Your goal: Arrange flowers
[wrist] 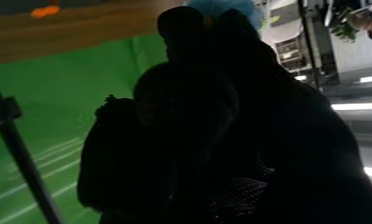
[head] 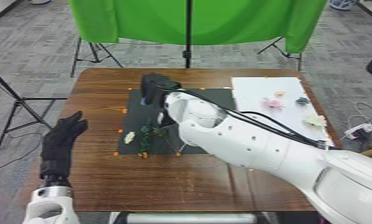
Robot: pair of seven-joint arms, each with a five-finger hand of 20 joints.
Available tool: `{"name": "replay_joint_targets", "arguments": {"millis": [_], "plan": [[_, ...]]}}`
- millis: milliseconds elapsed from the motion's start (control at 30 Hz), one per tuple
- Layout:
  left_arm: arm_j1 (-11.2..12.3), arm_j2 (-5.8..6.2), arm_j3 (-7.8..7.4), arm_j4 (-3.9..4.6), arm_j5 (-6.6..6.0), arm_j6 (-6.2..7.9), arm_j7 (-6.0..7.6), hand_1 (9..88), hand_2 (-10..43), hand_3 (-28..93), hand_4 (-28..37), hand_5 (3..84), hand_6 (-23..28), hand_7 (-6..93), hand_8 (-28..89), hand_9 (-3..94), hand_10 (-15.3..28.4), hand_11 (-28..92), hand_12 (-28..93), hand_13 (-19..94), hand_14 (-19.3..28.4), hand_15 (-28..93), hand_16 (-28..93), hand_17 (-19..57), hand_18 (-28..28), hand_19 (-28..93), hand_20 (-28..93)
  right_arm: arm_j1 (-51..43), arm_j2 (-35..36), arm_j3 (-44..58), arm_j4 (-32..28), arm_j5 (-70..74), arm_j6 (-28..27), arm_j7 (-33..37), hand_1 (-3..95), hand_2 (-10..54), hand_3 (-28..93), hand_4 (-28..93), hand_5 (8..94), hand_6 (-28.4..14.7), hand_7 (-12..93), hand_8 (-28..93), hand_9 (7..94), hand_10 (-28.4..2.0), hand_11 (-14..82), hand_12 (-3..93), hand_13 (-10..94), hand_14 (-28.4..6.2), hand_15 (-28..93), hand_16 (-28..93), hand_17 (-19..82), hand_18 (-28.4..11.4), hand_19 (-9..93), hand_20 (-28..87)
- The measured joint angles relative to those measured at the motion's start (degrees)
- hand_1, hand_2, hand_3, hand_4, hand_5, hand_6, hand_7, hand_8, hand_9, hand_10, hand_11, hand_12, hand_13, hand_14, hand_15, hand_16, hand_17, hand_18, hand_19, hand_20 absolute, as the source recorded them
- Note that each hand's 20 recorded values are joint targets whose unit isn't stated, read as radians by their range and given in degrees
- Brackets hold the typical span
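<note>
My right hand (head: 156, 86) is over the back left part of the dark mat (head: 134, 149), with a blue flower (head: 144, 101) at its fingertips. In the right wrist view, the blue flower (wrist: 225, 6) shows beyond the fingertips of the right hand (wrist: 187, 105), which does not hold it yet. Green foliage (head: 147, 137) and a cream flower (head: 129, 137) are on the mat's left part. On the white sheet (head: 253, 90) lie a pink flower (head: 272, 103), a small peach flower (head: 279, 94), a grey-green flower (head: 302, 101) and a cream flower (head: 315, 120). My left hand (head: 62, 142) is open at the table's left edge.
The right arm crosses the table's right half and the mat. Small orange markers (head: 177, 154) line the mat. Behind the brown table (head: 165, 190) hangs a green cloth (head: 147, 22) on a stand, and a black stand (head: 20, 100) is on the floor at left.
</note>
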Motion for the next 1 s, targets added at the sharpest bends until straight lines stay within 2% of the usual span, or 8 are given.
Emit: {"name": "replay_joint_targets", "arguments": {"millis": [333,700,800,900,1000], "plan": [[-1.9,0.41,0.79,0.80,0.14,-0.87,-0.16,16.8,12.9,63,-28.3,45.4,5.0,9.1,-6,43.8,13.2,17,15,31,16.5,21,3,1.4,14.1,9,20,-0.6,-1.6,0.0,3.2,-0.4,-3.4,0.1,61.0,-9.5,55,-16,64.2,0.8,14,-1,82.0,-12.5,7.0,29.3,93,-1.3,51,36,69,-6.1,93,41],[-2.7,0.50,1.06,1.09,0.45,-1.97,-0.45,16.6,12.7,63,-28.3,45.4,5.1,8.9,-6,43.8,13.1,17,15,31,16.5,21,3,1.3,14.1,9,20,-2.0,-1.2,-0.3,3.2,-1.3,-4.6,1.7,58.6,-9.5,58,-17,61.3,2.2,15,-10,78.7,-13.7,9.0,25.3,93,-1.5,49,36,68,-6.2,92,40],[-2.5,0.48,0.90,1.01,0.49,-2.14,-0.50,16.4,12.4,64,-28.3,45.3,5.1,8.9,-6,43.8,13.1,17,15,31,16.4,21,3,1.3,14.1,9,20,-3.0,0.1,1.3,0.4,-2.4,-5.9,2.1,58.0,-9.5,59,-17,61.2,2.2,15,-10,78.4,-13.4,9.9,24.9,93,-1.7,49,36,68,-6.3,92,39],[-2.1,0.38,0.72,0.96,0.52,-2.29,-0.56,16.5,12.2,64,-28.3,45.3,5.1,9.0,-6,43.9,13.1,17,15,31,16.4,21,3,1.2,14.2,9,20,-5.4,3.3,5.4,-6.8,-4.6,-6.1,2.8,56.6,-9.5,59,-17,62.0,2.1,15,-10,78.8,-12.6,10.4,26.8,92,-2.2,49,36,67,-7.2,93,40],[-1.8,0.16,0.50,0.95,0.53,-2.38,-0.59,16.4,11.9,64,-28.3,45.3,5.1,8.9,-6,43.9,13.1,17,15,31,16.5,21,3,1.2,14.2,9,20,-8.7,8.5,10.1,-16.7,-8.1,-0.7,4.0,53.7,-9.5,60,-16,62.0,1.4,14,-10,77.6,-12.5,12.5,26.1,90,-3.5,51,36,64,-8.7,93,43]]}}
